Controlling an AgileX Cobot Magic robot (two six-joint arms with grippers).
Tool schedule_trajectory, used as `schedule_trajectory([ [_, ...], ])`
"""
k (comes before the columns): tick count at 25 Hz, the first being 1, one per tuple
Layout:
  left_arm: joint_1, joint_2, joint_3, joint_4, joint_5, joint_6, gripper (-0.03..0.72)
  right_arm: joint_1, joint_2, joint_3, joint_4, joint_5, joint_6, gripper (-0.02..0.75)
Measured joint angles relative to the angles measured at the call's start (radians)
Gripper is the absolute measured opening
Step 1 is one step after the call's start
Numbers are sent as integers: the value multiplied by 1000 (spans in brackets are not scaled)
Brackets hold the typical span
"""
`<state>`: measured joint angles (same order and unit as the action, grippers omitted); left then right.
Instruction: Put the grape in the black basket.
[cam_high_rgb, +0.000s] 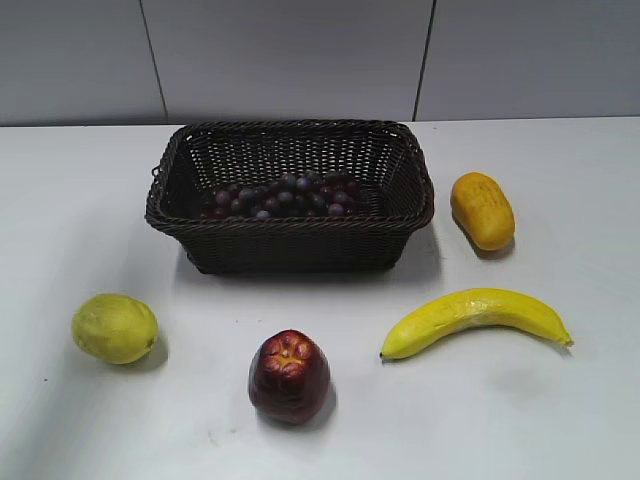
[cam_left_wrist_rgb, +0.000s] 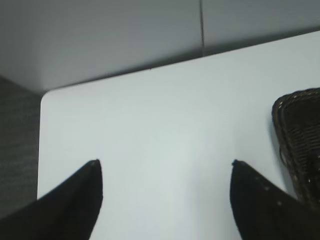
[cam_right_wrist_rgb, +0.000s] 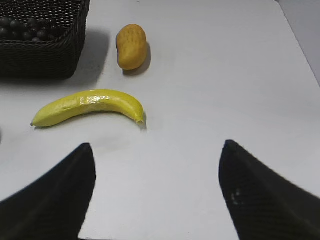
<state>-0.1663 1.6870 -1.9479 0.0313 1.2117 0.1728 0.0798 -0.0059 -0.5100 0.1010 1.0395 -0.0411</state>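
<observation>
The grape (cam_high_rgb: 285, 196), a long bunch of dark purple-red grapes, lies inside the black basket (cam_high_rgb: 400, 215) at the back middle of the table. The right wrist view shows part of the bunch (cam_right_wrist_rgb: 27, 27) in the basket (cam_right_wrist_rgb: 45, 55) at the top left. The left wrist view shows only a corner of the basket (cam_left_wrist_rgb: 300, 145) at the right edge. My left gripper (cam_left_wrist_rgb: 165, 162) is open and empty over bare table left of the basket. My right gripper (cam_right_wrist_rgb: 157, 145) is open and empty over bare table, nearer than the banana. Neither gripper shows in the exterior view.
A yellow banana (cam_high_rgb: 475, 318) (cam_right_wrist_rgb: 87, 106) and an orange fruit (cam_high_rgb: 482, 210) (cam_right_wrist_rgb: 132, 46) lie right of the basket. A dark red apple (cam_high_rgb: 289, 376) sits front middle, a yellow-green fruit (cam_high_rgb: 114, 328) front left. The table's far left corner (cam_left_wrist_rgb: 45, 97) shows in the left wrist view.
</observation>
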Motion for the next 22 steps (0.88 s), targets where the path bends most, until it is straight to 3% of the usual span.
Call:
schedule_trajectory([
  [2, 73, -47, 83, -31, 1, -10, 586, 0, 0, 0, 0, 0, 0, 585],
  [6, 137, -138, 298, -67, 5, -16, 586, 0, 0, 0, 0, 0, 0, 585],
  [15, 143, -399, 830, -160, 10, -17, 578, 0, 0, 0, 0, 0, 0, 585],
  [22, 143, -690, 1011, -163, 8, -31, 542, 0, 0, 0, 0, 0, 0, 585],
])
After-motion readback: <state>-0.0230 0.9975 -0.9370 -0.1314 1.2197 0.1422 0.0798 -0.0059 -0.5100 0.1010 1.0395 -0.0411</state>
